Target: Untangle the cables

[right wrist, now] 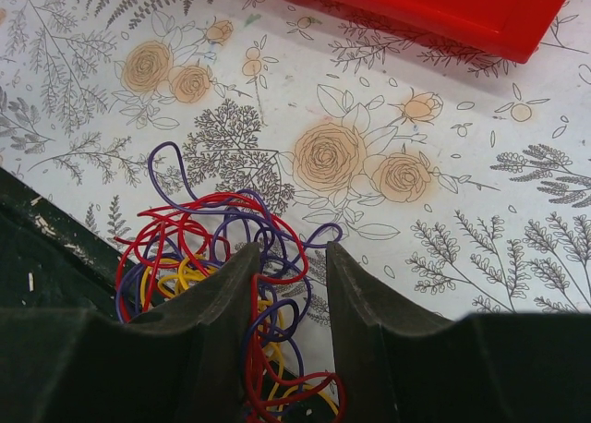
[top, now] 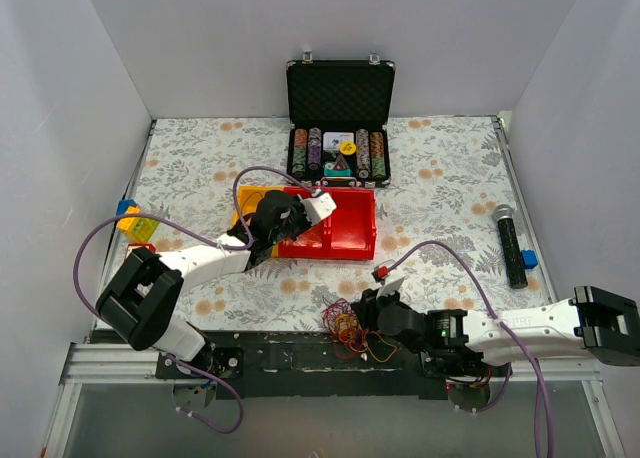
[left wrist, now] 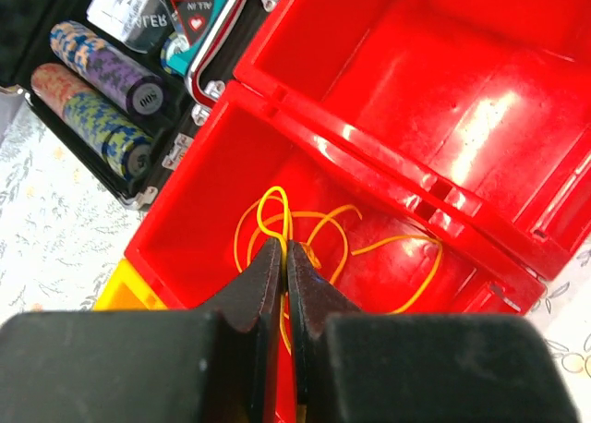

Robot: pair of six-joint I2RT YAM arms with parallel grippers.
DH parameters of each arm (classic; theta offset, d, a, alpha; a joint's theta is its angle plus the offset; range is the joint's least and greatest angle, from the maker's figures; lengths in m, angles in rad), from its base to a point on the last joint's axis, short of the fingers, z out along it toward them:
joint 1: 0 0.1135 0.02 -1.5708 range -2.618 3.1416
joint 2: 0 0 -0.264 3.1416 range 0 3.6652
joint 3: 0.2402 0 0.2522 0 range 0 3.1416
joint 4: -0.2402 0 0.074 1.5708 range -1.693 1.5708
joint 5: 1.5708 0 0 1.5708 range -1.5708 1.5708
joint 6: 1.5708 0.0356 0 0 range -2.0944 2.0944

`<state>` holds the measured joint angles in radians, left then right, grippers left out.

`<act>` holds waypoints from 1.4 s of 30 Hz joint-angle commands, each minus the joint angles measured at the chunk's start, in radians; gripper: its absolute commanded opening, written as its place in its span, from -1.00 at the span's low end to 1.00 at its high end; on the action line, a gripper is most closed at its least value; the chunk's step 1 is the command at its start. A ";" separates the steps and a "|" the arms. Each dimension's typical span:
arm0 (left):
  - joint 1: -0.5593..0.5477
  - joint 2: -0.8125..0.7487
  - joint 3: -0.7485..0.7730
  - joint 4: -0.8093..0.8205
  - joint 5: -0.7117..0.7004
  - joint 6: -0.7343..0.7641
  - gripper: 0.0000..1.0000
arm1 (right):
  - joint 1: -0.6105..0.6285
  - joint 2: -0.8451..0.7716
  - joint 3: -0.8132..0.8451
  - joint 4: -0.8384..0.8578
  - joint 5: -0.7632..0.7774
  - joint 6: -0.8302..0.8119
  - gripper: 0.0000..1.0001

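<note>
A tangle of red, purple and yellow cables (top: 345, 326) lies at the table's near edge, partly over the black rail. My right gripper (top: 368, 313) is low over it. In the right wrist view the gripper (right wrist: 291, 249) is open, with red and purple loops of the tangle (right wrist: 175, 247) between the fingers, close to the left finger. My left gripper (top: 285, 218) is over the left compartment of the red bin (top: 355, 223). In the left wrist view the gripper (left wrist: 283, 247) is shut on a thin yellow cable (left wrist: 438, 250) whose loops rest on the floor of the bin (left wrist: 305, 137).
An open black case of poker chips (top: 340, 118) stands behind the red bin. A yellow bin (top: 248, 200) adjoins the red bin's left side. A black microphone (top: 512, 243) and a blue block (top: 529, 259) lie at right. Coloured blocks (top: 135, 223) sit at left.
</note>
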<state>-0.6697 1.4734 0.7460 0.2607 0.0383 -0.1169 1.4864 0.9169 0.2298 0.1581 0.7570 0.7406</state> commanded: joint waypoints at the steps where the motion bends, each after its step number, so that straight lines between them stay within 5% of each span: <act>1: 0.002 -0.019 0.019 -0.087 0.006 0.005 -1.00 | 0.006 0.014 0.011 0.027 0.028 0.009 -0.16; 4: 0.002 0.017 0.041 -0.089 -0.012 0.005 -1.00 | 0.005 0.010 0.022 0.017 0.030 0.005 -0.16; 6: 0.002 0.040 0.070 -0.106 -0.012 -0.003 -0.70 | 0.005 -0.001 0.028 0.003 0.033 -0.001 -0.16; 10: 0.001 0.048 0.153 -0.163 -0.003 -0.033 -0.46 | 0.005 -0.039 0.036 -0.020 0.039 -0.009 -0.16; 12: 0.002 0.027 0.174 -0.172 0.008 -0.029 -0.06 | 0.005 -0.058 0.037 -0.025 0.042 -0.015 -0.16; 18: 0.001 -0.036 0.242 -0.322 0.046 -0.015 0.68 | 0.005 -0.090 0.037 -0.038 0.050 -0.021 -0.15; 23: 0.002 -0.110 0.248 -0.374 0.046 -0.013 0.77 | 0.005 -0.122 0.029 -0.048 0.054 -0.020 -0.16; 30: -0.080 -0.301 0.198 -0.606 0.360 -0.003 0.96 | 0.005 -0.164 0.009 -0.052 0.057 -0.018 -0.16; 35: -0.252 -0.340 0.061 -0.609 0.391 -0.007 0.96 | 0.005 -0.177 0.035 -0.046 0.054 -0.033 -0.24; 42: -0.292 -0.309 0.062 -0.525 0.434 -0.089 0.96 | 0.005 -0.253 0.100 0.044 -0.027 -0.136 -0.49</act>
<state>-0.9554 1.1809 0.8059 -0.3107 0.4267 -0.1585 1.4864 0.7067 0.2478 0.1074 0.7639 0.6746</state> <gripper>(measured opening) 0.981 0.290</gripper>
